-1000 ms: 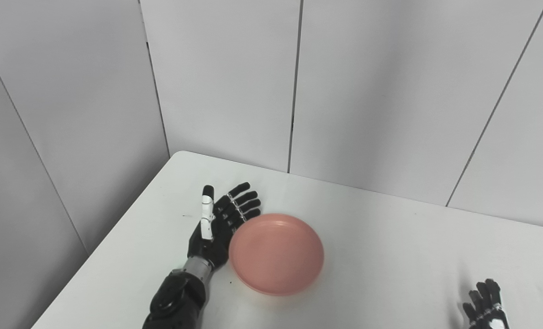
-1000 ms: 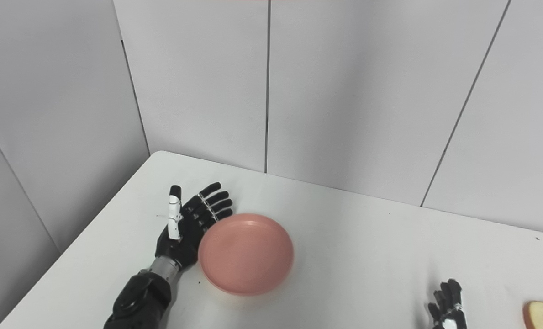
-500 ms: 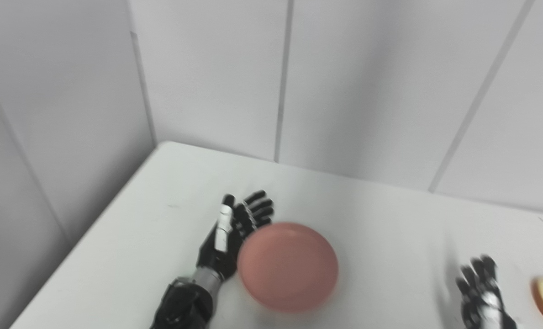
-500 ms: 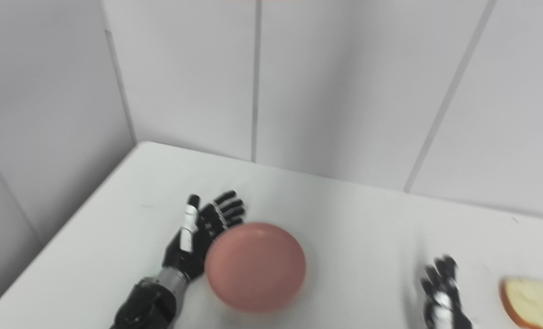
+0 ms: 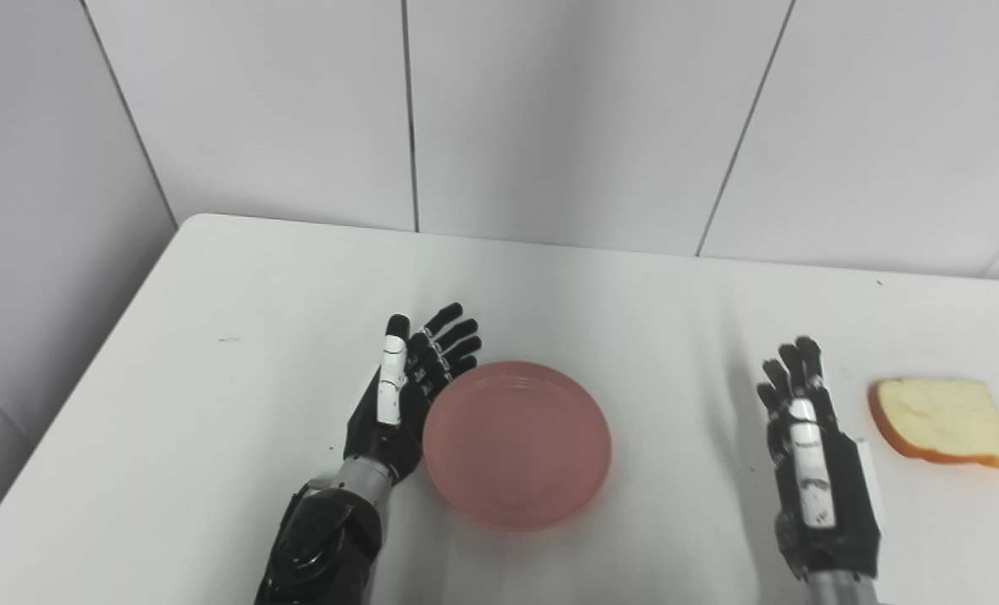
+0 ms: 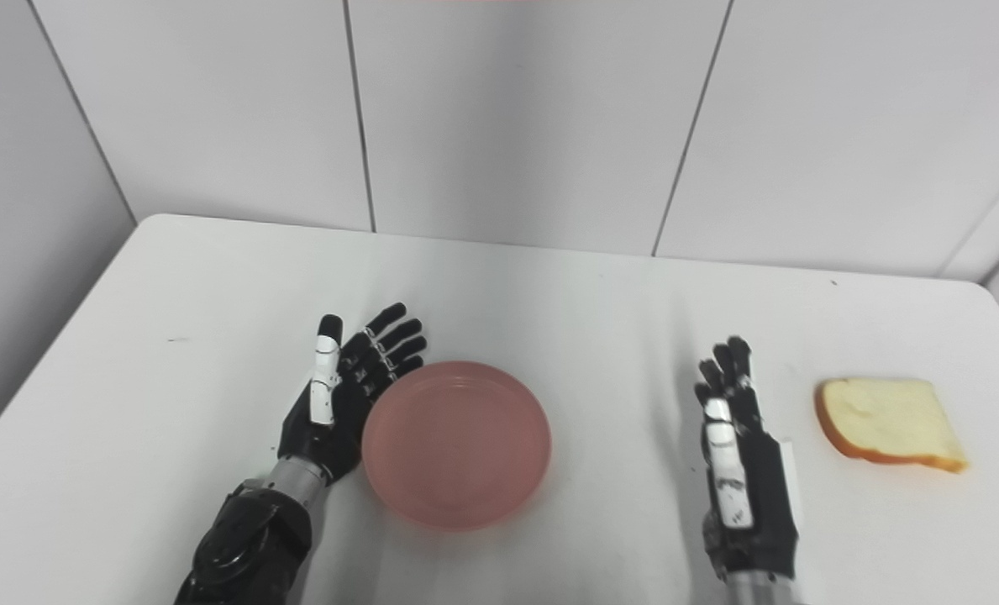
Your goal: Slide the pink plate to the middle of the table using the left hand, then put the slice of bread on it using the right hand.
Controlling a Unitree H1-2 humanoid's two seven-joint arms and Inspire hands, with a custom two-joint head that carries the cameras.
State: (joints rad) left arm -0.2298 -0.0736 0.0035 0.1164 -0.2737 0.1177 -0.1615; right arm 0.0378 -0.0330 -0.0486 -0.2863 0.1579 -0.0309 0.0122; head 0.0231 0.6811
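The pink plate (image 5: pixel 517 443) lies flat near the middle of the white table (image 5: pixel 239 277), empty. My left hand (image 5: pixel 407 393) stands edge-on against the plate's left rim, open, fingers stretched forward. A slice of bread (image 5: pixel 943 411) with a brown crust lies flat toward the table's right side. My right hand (image 5: pixel 812 445) is open too, fingers extended, resting between the plate and the bread, a short gap left of the bread and holding nothing.
Grey wall panels (image 5: pixel 549 118) rise straight behind the table's far edge. The table's right far corner (image 6: pixel 974 287) shows in the right eye view. A wall also runs close along the table's left edge.
The camera has swung right and down, so the whole picture shifted and the bread and right hand came into full view. Left hand and plate moved a little right on the table.
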